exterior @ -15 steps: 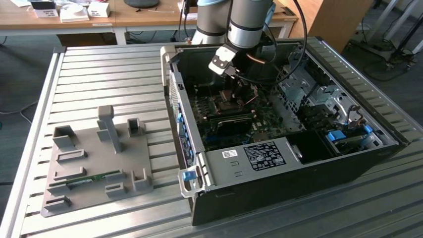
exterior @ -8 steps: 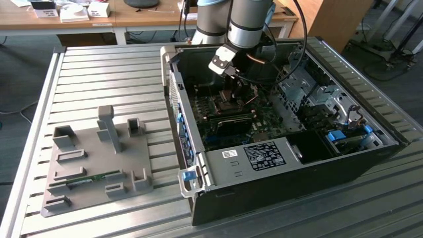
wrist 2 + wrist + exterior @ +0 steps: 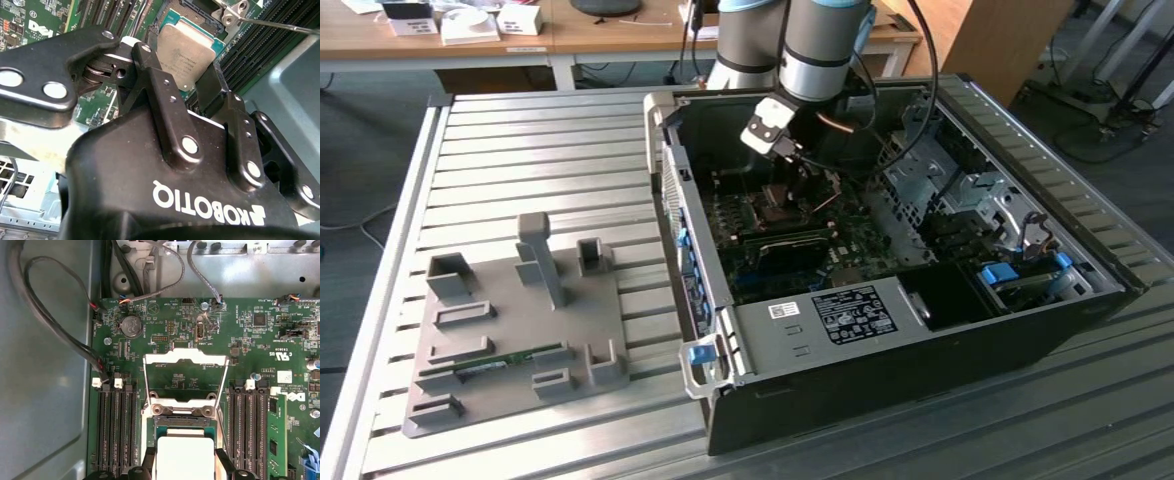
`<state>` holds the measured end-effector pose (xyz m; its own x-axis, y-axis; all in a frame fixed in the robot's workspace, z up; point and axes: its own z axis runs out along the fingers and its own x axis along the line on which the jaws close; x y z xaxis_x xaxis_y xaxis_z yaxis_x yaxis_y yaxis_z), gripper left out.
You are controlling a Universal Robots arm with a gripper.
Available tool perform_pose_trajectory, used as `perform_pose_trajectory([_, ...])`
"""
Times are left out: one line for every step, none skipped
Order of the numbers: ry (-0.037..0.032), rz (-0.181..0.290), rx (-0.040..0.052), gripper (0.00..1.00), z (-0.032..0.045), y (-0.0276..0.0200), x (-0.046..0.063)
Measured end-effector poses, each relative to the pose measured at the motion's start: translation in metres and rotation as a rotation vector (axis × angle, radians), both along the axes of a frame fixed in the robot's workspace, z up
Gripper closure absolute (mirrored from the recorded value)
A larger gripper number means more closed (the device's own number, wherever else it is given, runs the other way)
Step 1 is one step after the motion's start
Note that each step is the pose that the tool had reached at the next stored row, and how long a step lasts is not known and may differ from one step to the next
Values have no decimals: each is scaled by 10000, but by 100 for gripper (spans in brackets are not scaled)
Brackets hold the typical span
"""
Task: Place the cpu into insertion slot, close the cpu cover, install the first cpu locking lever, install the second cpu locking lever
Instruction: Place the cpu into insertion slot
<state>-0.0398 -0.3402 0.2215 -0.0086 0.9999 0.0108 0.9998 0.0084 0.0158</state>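
Gripper: the gripper (image 3: 179, 62) is clamped on the cpu (image 3: 187, 47), with one finger on each of two opposite edges, as both wrist views show.
Cpu: it is held flat with its grey metal top towards the cameras, at the near edge of the insertion slot (image 3: 182, 421). Whether it touches the slot yet cannot be told.
Insertion slot: it lies open and dark on the green motherboard (image 3: 165, 320), between the rows of black memory slots.
Cpu cover: the cpu cover (image 3: 185, 357) is swung up on its hinge at the slot's far side, and the board shows through its window.
Locking lever: a thin wire locking lever (image 3: 280, 25) stands free beside the slot, not latched.
Setting: the arm reaches down into an open computer case (image 3: 921, 330) lying on the ribbed table (image 3: 520, 150).
Handling: the chip is probably light, stiff and thin. Its smooth top could slip, and the underside contacts and socket pins are likely fragile.
Where to hold: the bare opposite edges look best, with the chip kept level and only light pressure applied.
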Motion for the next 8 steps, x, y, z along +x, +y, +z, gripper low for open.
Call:
perform_pose_trajectory([0, 0, -1, 46, -8, 0, 0])
perform_pose_trajectory([0, 0, -1, 46, -16, 0, 0])
perform_pose_trajectory([1, 0, -2, 46, -26, 0, 0])
perform_pose_trajectory([1, 0, -3, 46, -37, 0, 0])
perform_pose_trajectory([0, 0, -3, 46, -47, 0, 0])
perform_pose_trajectory([1, 0, -5, 46, -56, 0, 0])
perform_pose_trajectory([1, -1, -6, 46, -65, 0, 0])
perform_pose_trajectory([0, -1, -6, 46, -74, 0, 0])
